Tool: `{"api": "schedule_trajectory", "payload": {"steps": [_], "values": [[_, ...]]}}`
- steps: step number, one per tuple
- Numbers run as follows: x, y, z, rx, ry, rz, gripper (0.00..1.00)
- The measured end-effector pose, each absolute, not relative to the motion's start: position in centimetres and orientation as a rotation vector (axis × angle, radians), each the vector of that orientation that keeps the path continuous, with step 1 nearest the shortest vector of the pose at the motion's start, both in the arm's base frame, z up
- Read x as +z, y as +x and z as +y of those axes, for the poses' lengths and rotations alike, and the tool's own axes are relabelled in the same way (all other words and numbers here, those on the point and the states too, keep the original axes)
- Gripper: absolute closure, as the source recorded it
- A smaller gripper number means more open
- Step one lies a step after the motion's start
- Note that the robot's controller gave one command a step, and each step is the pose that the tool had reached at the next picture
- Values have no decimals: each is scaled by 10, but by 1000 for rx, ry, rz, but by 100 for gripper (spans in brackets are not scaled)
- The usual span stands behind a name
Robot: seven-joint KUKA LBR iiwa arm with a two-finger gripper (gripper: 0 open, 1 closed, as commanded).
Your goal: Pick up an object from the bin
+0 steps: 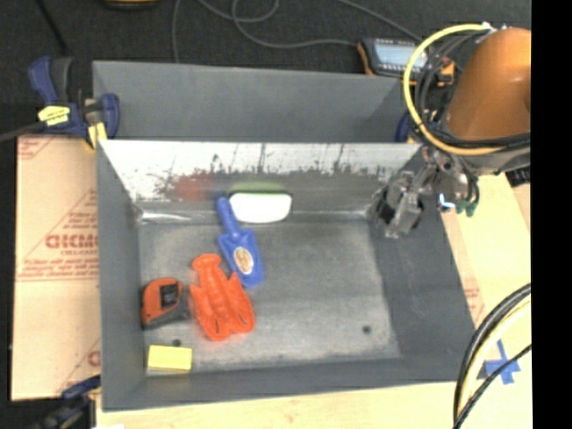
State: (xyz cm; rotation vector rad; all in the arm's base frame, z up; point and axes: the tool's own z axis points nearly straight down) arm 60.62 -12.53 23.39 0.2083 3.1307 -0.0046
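Fingers of the gripper (399, 214) hang beside the right wall of the grey metal bin (427, 302), over bare floor, with nothing between them; wide or narrow, I cannot tell. Nearest to them, but well apart toward the view's left, a white smooth oval lump (260, 207) lies against the back wall. I judge it light, stiff and rather slippery. Its long axis runs along that wall, so I would pinch across its short width. Beyond it lies a blue plastic handled tool (239, 247).

White oval piece (260, 207): one
Blue scoop-shaped tool (239, 247): one
Orange ribbed plastic toy (221, 300): one
Orange-and-black tape measure (164, 302): one
Yellow block (169, 358): one
Loose things altogether: five
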Motion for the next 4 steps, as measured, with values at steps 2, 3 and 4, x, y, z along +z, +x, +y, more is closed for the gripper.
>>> {"api": "schedule_trajectory", "payload": {"steps": [2,3,4], "values": [[309,630,-151,-2,151,3134,0],[278,621,-136,-7,67,3128,0],[217,631,-135,-4,-264,3123,0]]}}
